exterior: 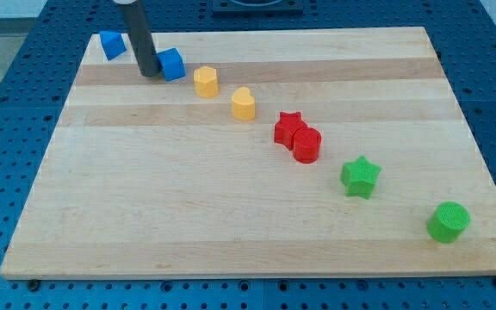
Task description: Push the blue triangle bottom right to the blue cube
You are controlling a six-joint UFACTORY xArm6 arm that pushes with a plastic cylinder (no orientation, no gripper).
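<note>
My tip (149, 74) is a bare rod with nothing to grasp, resting on the wooden board (248, 215) just left of the blue cube (172, 64), seemingly touching it. The blue triangle (112, 44) sits apart at the top-left corner. To push well, I should circle to its upper-left side and drive it down-right toward the cube without knocking the cube.

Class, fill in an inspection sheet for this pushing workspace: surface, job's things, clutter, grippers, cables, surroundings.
Surface: wooden board, flat, light.
Job's things: blue triangle near the view's top left; blue cube to its right.
Clutter: two yellow blocks, red star touching red cylinder, green star, green cylinder, in a diagonal line.
Grippers: no jaws; my tip sits between the blue blocks, beside the cube.
Cables: nothing seen.
Surroundings: blue perforated table.
</note>
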